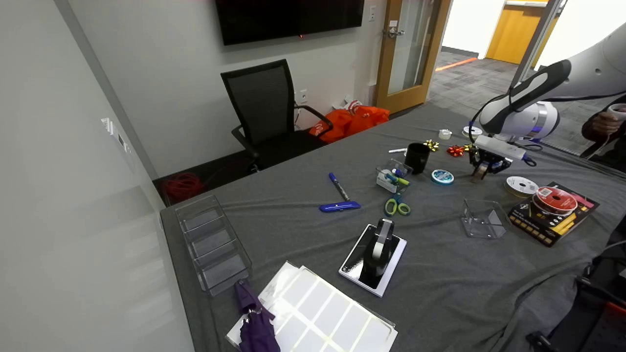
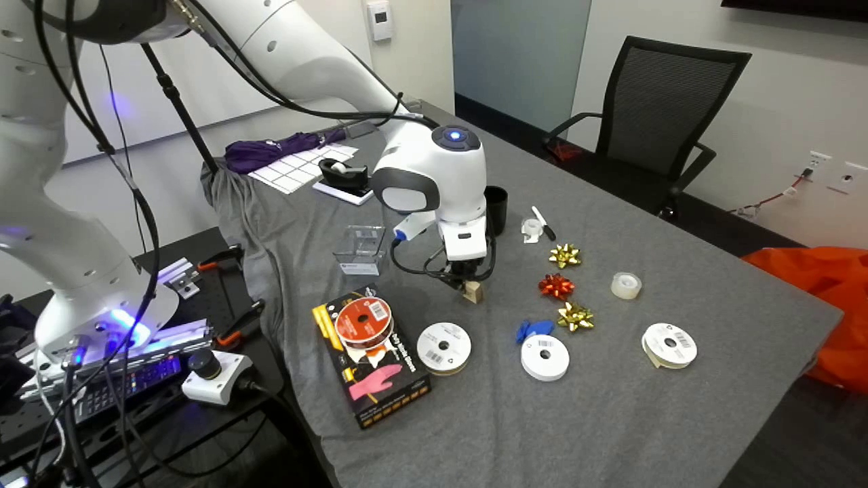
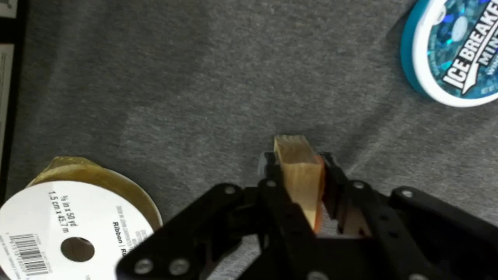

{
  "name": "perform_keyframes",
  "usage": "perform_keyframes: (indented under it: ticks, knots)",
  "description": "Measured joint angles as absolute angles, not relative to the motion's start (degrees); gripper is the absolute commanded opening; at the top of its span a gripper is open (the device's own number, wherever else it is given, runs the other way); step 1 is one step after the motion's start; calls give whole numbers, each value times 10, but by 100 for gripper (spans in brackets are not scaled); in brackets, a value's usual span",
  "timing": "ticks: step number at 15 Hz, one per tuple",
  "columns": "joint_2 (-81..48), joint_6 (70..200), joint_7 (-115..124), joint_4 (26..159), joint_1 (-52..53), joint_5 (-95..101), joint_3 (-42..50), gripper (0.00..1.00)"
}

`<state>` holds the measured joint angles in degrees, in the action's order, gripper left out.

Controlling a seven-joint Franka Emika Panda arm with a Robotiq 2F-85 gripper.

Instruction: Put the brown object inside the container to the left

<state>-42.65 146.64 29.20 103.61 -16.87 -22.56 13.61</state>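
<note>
Brown block [image 3: 300,179]: clamped in end effector [image 3: 298,165]; seemingly grasped.
Black cup [image 1: 417,158]: likely next, lifting toward far edge of counter [image 1: 450,283].

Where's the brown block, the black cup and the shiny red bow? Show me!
Brown block [image 3: 302,184]: in the wrist view, on its longer visible face.
Black cup [image 1: 417,160]: in an exterior view, on its outer wall.
Red bow [image 2: 557,287]: in an exterior view, on its loops.
</note>
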Motion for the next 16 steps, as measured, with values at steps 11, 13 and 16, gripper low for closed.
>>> perform_keyframes:
  ticks: [11, 13, 16]
  knots:
    - [-381, 1466, 290, 1045, -151, -225, 130, 28]
    - [-363, 1466, 300, 1057, -134, -224, 131, 28]
    - [-349, 1466, 305, 1069, -124, -224, 132, 28]
